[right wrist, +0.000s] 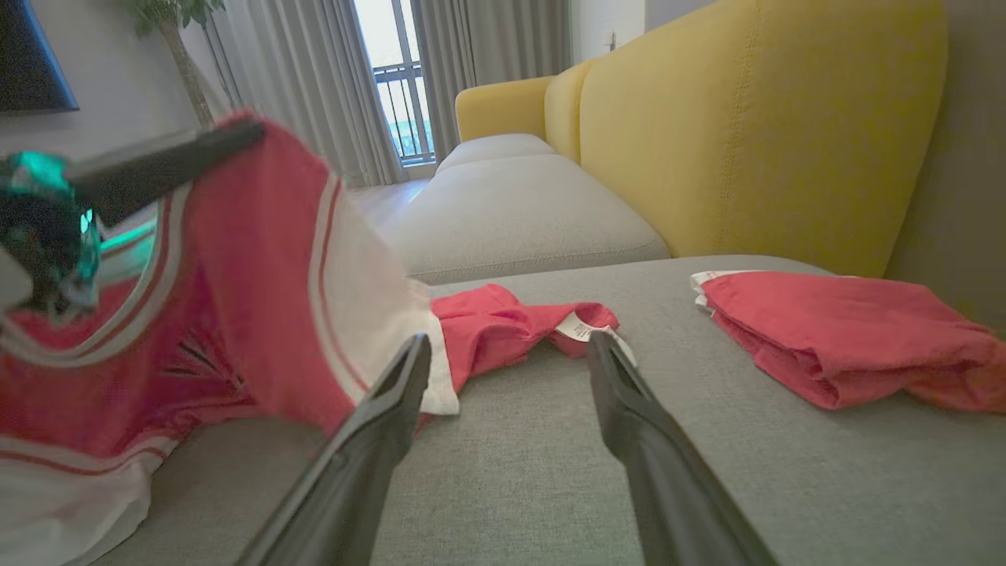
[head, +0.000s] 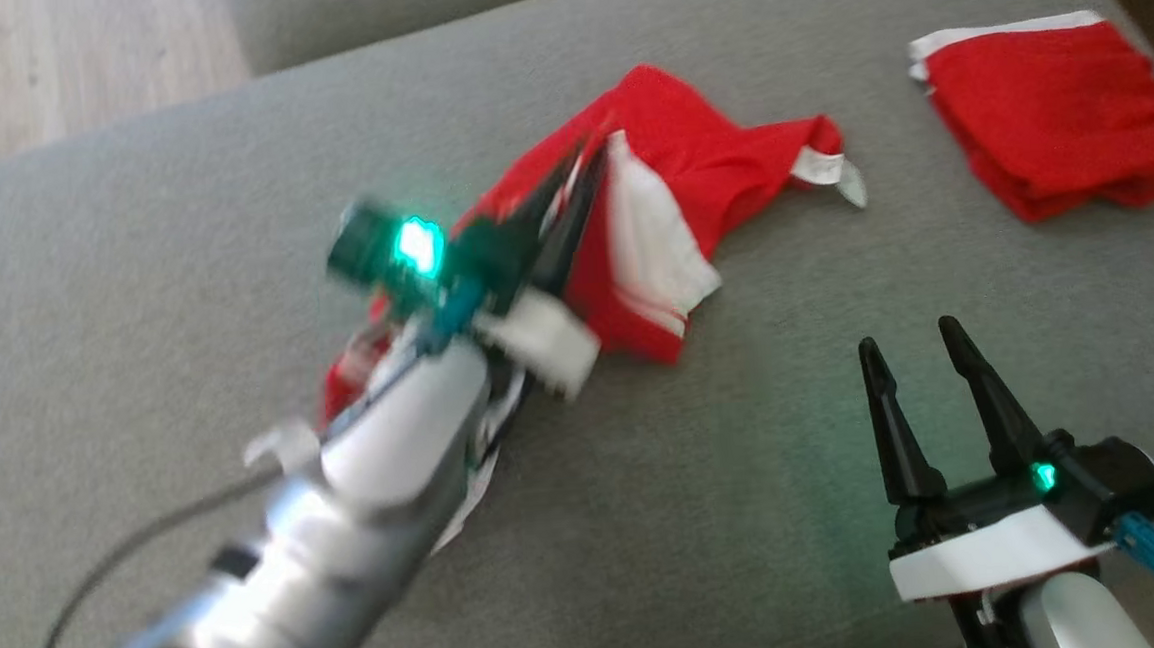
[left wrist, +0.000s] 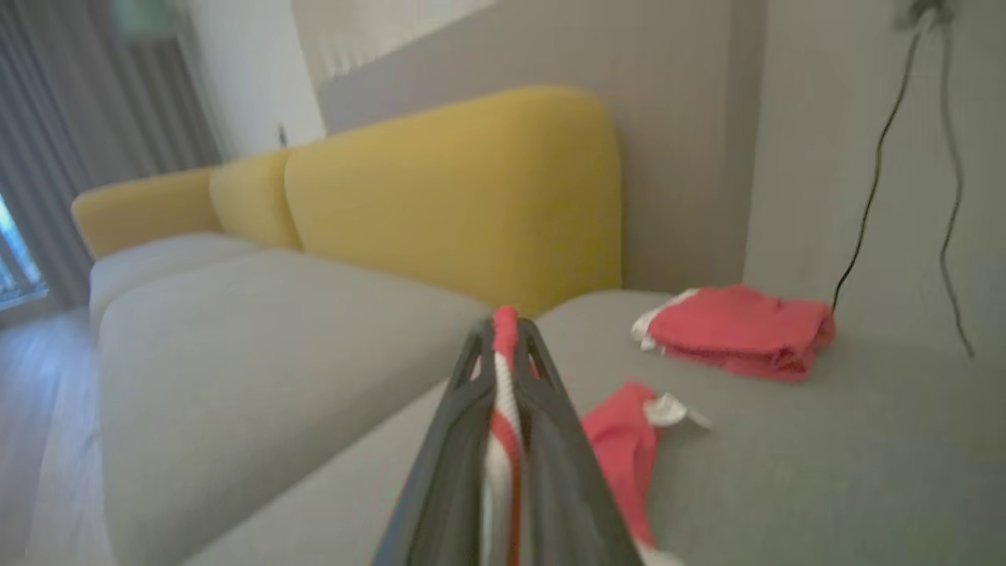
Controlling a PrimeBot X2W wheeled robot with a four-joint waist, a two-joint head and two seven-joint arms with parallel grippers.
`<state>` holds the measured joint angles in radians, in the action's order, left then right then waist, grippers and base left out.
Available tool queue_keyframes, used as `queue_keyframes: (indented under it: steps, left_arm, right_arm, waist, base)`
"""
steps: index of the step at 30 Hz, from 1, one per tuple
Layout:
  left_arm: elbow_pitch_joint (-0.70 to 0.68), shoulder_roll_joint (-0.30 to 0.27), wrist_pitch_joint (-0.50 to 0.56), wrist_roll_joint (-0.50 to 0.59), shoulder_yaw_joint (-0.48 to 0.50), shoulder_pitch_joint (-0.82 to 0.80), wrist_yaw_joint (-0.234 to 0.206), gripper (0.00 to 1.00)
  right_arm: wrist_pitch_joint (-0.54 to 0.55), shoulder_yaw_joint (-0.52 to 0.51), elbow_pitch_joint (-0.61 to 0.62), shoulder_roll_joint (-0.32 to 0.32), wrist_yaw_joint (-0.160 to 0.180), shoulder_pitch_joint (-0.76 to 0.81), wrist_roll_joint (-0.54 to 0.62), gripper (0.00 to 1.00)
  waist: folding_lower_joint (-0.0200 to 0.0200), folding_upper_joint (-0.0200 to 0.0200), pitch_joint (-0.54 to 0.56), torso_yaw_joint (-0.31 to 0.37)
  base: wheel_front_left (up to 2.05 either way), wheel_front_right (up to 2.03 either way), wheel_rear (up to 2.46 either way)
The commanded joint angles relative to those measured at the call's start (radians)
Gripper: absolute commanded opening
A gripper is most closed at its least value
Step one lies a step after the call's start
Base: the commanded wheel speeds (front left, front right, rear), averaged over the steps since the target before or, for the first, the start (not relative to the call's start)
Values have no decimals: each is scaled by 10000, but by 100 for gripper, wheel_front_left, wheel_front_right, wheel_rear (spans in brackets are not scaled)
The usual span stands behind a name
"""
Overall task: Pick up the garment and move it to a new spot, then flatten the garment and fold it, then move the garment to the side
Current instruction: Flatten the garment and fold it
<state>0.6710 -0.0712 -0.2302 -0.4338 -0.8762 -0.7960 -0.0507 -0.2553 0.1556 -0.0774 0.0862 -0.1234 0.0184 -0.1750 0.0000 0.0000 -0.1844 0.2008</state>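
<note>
Garment [head: 686, 147]: red with white trim, crumpled on the grey sofa seat [head: 228, 185]; mid head view, stretching toward 1 o'clock. One edge raised off the cushion, the rest lying on it, with a white label at the far end.
Left gripper [head: 595, 158]: reaching in from 7 o'clock, blurred. Fingers pressed together, pinching a red-and-white fold of the garment.
Right gripper [head: 909, 337]: at 5 o'clock, fingers spread, holding nothing, apart from the garment.
Folded red cloth [head: 1055, 114]: at 2 o'clock, flat on the seat, well apart from the garment.
Yellow backrest [right wrist: 747, 118]: behind the seat, toward 1 o'clock in the right wrist view.
</note>
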Motion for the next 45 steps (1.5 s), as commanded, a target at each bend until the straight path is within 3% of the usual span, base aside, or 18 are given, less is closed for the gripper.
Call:
queue_keyframes:
  steps: [1,7,17,21,25,26,27,28,29,36,40,45]
  left_arm:
    - [-863,-129,-104,107,276,-1115,81,0]
    - [-2105,-436,-110,-65,535,-886,-174,0]
    - [-4269,-2844,87,-1223,1312,4157,-1976,0]
    - [-4479,-3322,34,-1589,1651,5247,-2393,0]
    - [-4439,-3433,-26,-1685,1832,5555,-2630,0]
    - [-4380,-3437,4,-1706,1841,5593,-2676,9]
    - [-4316,-3448,76,-1709,1813,5614,-2700,30]
    - [-4285,-3442,128,-1716,1786,5614,-2703,93]
    - [-4283,-3431,147,-1696,1763,5591,-2717,100]
    - [-4833,-3342,395,-595,1039,4305,-2609,100]
    - [-4545,-2890,1063,28,277,2929,-1968,100]
    - [-3005,-2229,1859,390,-474,1399,-944,100]
  right_arm:
    - [-65,207,250,103,-73,54,-56,100]
    - [-65,99,245,107,-73,364,-94,100]
    - [-65,-517,464,67,-73,981,-98,100]
    - [-65,-488,473,101,-73,950,-83,100]
    - [-65,-424,452,140,-73,863,-77,100]
    - [-65,-408,438,145,-73,841,-74,100]
    - [-65,-392,424,149,-73,819,-74,100]
    - [-65,-384,414,154,-73,807,-77,100]
    - [-65,-379,412,160,-73,800,-82,100]
    - [-65,-334,413,259,-73,769,-99,100]
    - [-65,-166,408,295,-73,601,-97,100]
    - [-65,-67,400,390,-73,332,-115,100]
  waist:
    - [0,0,421,386]
    - [0,0,736,432]
    - [0,0,936,-759]
    - [0,0,958,-1263]
    - [0,0,975,-1609]
    - [0,0,982,-1649]
    - [0,0,989,-1674]
    - [0,0,995,-1694]
    - [0,0,995,-1710]
    - [0,0,802,-1664]
    - [0,0,478,-1497]
    - [0,0,-11,-1284]
  base:
    - [0,0,0]
    - [0,0,0]
    - [0,0,0]
    - [0,0,0]
    - [0,0,0]
    - [0,0,0]
    - [0,0,0]
    - [0,0,0]
    - [0,0,0]
    - [0,0,0]
    - [0,0,0]
    - [0,0,0]
